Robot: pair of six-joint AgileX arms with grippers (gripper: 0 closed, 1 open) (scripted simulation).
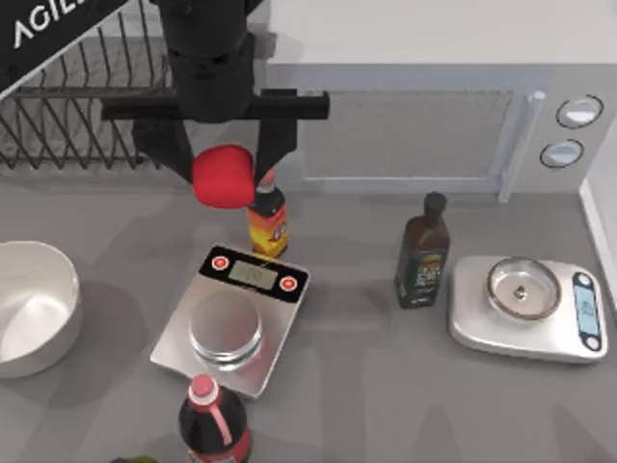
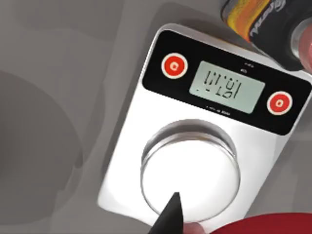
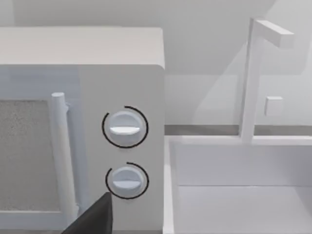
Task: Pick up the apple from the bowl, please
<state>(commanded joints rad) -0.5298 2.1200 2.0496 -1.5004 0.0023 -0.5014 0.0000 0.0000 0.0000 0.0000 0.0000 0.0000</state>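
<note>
Largest first: bench [image 1: 386, 405], grey, carrying microwave [image 1: 405, 116] at the back, rack [image 1: 77, 116] at back left, bowl [image 1: 29, 309] at the left edge, standing empty. Near the middle, a scale [image 1: 231, 318] with a small steel dish on its platform; a second scale [image 1: 525, 309] at the right; dark bottle [image 1: 422, 253] between them; an orange-labelled bottle [image 1: 267, 220] just behind the middle scale; a red-capped bottle [image 1: 212, 420] at the front.

Left gripper [image 1: 224, 164] up above the bench, behind the middle scale, jaws held wide apart by the apple [image 1: 223, 176], one finger each side. Apple well clear of the bowl, lifted, hanging over the stretch just beside the orange-labelled bottle; its red edge also in the left wrist view [image 2: 273, 225], above the scale.

Right gripper: one dark fingertip [image 3: 92, 217] near the microwave dials in its own wrist view; state of jaws impossible to tell.

To finish well, judged from here: hold the squeeze steady, keep height, avoid swinging toward the bottle tops, no jerks.

Apple near-round, so no real long axis; stem direction not discernible.
</note>
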